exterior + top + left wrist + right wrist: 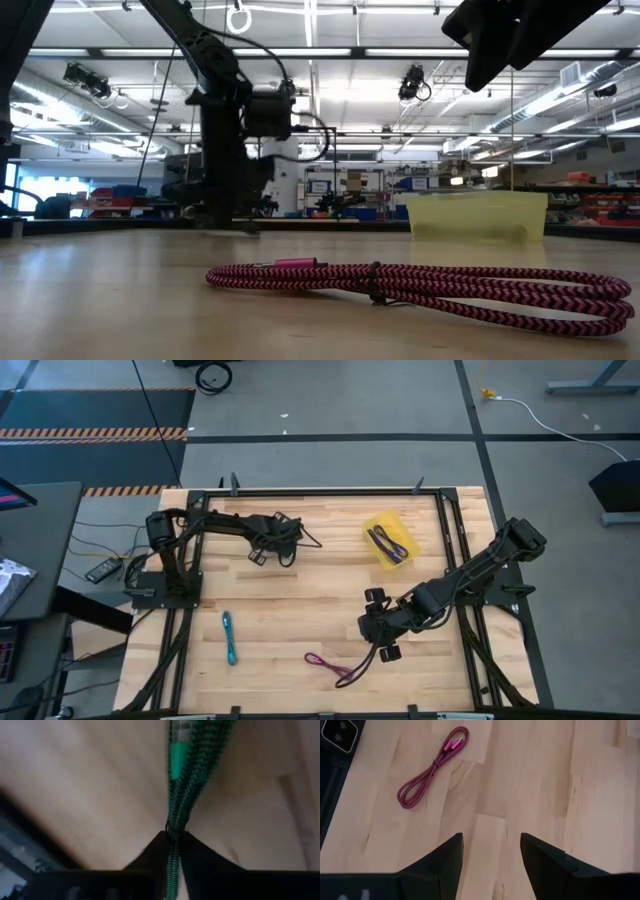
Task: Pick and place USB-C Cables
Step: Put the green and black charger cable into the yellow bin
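from above, relative to the yellow tray (388, 540) with two purple-blue cables (390, 542) inside, the left gripper (283, 538) is well off toward the left arm's base. the right gripper (377, 625) hovers nearer the front edge than the tray, the magenta cable (333, 667) near it, the teal cable (230, 637) farther off. at table height the magenta cable (420, 285) lies before the tray (477, 215). the left wrist shows the green cable (182, 780) pinched between the fingers. the right wrist shows fingers (442, 865) spread, the magenta cable (432, 767) ahead, untouched. no writing is readable.
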`<state>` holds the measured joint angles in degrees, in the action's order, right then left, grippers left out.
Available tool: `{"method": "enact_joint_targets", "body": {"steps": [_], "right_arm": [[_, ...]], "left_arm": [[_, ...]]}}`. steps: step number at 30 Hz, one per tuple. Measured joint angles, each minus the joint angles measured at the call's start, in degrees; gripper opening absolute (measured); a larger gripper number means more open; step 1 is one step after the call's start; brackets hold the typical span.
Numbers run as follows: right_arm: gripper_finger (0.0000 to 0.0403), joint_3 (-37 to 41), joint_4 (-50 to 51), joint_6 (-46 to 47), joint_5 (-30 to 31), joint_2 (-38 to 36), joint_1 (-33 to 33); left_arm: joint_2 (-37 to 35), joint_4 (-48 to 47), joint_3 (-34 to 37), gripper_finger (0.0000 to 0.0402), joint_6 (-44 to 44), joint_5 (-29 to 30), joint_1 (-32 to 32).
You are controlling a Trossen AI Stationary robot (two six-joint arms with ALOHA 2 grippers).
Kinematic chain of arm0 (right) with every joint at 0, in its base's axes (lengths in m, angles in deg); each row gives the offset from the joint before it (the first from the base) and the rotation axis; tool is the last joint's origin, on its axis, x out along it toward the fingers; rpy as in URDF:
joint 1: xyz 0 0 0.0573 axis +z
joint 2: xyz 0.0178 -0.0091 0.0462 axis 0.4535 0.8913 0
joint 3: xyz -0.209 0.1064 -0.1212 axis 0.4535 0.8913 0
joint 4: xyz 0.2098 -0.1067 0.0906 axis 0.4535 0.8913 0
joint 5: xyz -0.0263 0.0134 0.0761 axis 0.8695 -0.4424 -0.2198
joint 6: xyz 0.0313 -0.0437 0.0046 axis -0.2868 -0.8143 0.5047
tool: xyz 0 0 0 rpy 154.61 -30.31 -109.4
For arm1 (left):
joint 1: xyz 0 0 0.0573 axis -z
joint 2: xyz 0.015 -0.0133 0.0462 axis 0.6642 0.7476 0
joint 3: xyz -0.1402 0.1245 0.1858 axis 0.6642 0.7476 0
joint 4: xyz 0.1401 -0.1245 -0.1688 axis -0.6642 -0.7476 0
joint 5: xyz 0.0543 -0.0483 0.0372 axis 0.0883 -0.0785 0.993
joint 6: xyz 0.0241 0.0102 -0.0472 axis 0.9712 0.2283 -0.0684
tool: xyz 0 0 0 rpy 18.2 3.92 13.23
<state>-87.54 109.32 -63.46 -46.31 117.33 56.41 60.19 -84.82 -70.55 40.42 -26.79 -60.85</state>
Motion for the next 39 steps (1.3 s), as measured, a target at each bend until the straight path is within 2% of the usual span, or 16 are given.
{"method": "enact_joint_targets", "body": {"steps": [2,5,9,14,18,25,31,35,39], "right_arm": [[0.0203,0.0,0.0,0.0,0.0,0.0,-0.2],[0.0203,0.0,0.1,0.2,0.1,0.0,-0.3],[0.0203,0.0,2.6,2.7,0.4,0.0,-0.3],[0.0203,0.0,10.5,9.0,7.5,0.0,-0.3],[0.0203,0.0,16.3,15.1,13.4,0.0,-0.1],[0.0203,0.0,17.5,17.6,16.6,-0.1,-0.1],[0.0203,0.0,19.1,19.0,19.9,-0.7,0.0],[0.0203,0.0,17.6,20.4,25.7,-3.4,1.1],[0.0203,0.0,13.0,19.4,32.7,-7.8,3.5]], "left_arm": [[-0.3,-1.5,-2.3,0.0020,-2.8,0.2,0.8],[-0.1,-4.1,-6.4,0.0020,-6.8,0.8,2.2],[-0.3,-9.0,-13.0,0.0020,-11.1,5.2,4.8],[-3.0,-12.1,-20.8,0.0020,-19.1,6.1,7.9],[-7.1,-12.4,-24.4,0.0020,-27.4,3.4,10.0],[-14.3,-2.5,-23.1,0.0020,-39.2,-7.1,13.1],[-15.1,6.4,-21.4,0.0020,-42.0,-10.2,16.2],[-15.0,12.5,-21.4,0.0020,-43.9,-13.0,17.8],[-15.2,25.7,-17.0,0.0019,-44.7,-17.2,19.2]]}}
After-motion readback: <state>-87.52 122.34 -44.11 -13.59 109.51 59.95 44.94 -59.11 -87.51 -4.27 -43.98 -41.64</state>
